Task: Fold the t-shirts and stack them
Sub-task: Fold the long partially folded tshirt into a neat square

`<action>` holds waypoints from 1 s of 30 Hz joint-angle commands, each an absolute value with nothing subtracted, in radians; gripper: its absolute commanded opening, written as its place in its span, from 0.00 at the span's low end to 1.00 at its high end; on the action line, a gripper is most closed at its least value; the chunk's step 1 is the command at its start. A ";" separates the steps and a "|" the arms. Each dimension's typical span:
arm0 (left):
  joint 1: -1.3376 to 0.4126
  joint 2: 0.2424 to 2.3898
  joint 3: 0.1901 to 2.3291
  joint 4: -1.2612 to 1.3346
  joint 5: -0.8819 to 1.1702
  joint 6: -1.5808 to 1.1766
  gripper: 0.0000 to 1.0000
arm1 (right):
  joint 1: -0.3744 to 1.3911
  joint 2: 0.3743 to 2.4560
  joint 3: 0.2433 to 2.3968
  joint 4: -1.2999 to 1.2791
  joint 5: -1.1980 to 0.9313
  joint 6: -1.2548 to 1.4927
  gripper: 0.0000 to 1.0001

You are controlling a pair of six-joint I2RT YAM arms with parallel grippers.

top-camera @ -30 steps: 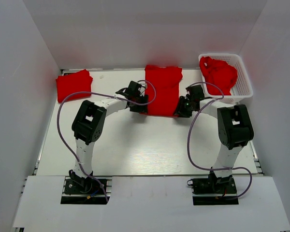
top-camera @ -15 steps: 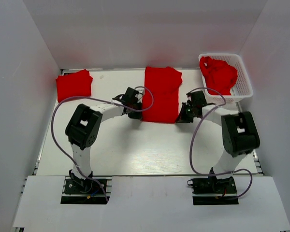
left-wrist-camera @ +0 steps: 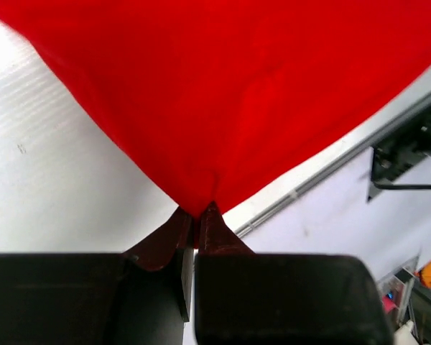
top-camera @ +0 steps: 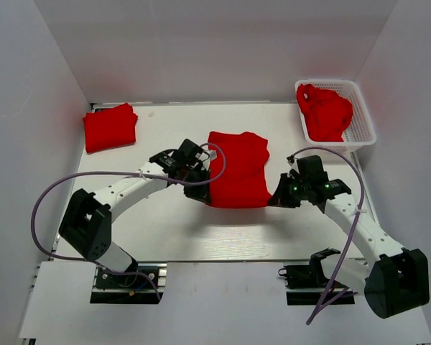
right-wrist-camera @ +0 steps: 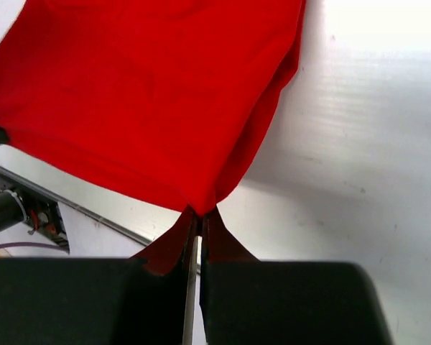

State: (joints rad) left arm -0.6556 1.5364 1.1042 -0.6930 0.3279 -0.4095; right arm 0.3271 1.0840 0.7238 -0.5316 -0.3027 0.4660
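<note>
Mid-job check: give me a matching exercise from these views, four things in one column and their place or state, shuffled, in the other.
Things:
1. left claw
2. right claw
3. folded t-shirt
4. crumpled t-shirts

Places or states:
A. in the white basket, far right
B. shut on the middle t-shirt at its near left corner
C. lying on the table at its far left corner
D. shut on the middle t-shirt at its near right corner

Pairs: 1-B, 2-D, 3-C, 4-A

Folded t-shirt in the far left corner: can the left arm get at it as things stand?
Probably not yet: the left tool is shut on a corner of the middle t-shirt. Otherwise nothing blocks the folded t-shirt.
</note>
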 commanded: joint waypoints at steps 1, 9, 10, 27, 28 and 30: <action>-0.655 1.496 1.227 -0.839 0.336 -0.402 0.00 | 0.325 1.057 0.752 -0.643 -0.267 0.494 0.00; -0.632 1.661 1.451 -0.879 0.209 -0.406 0.00 | 0.316 1.115 0.868 -0.542 -0.120 0.511 0.00; -0.623 1.684 1.518 -0.891 0.193 -0.407 0.00 | 0.318 1.129 0.882 -0.526 -0.114 0.511 0.00; -0.502 1.976 1.844 -0.803 0.110 -0.390 0.00 | 0.278 1.442 1.161 -0.419 -0.008 0.454 0.00; -0.502 1.989 1.844 -0.767 0.121 -0.373 0.00 | 0.278 1.460 1.196 -0.417 -0.008 0.451 0.00; -0.502 2.002 1.879 -0.741 0.133 -0.347 0.00 | 0.268 1.492 1.230 -0.413 -0.009 0.443 0.00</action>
State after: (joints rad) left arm -0.5175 2.0094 1.8160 -0.8234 0.1467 -0.4099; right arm 0.2943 1.4696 1.1576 -0.4423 -0.0624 0.4793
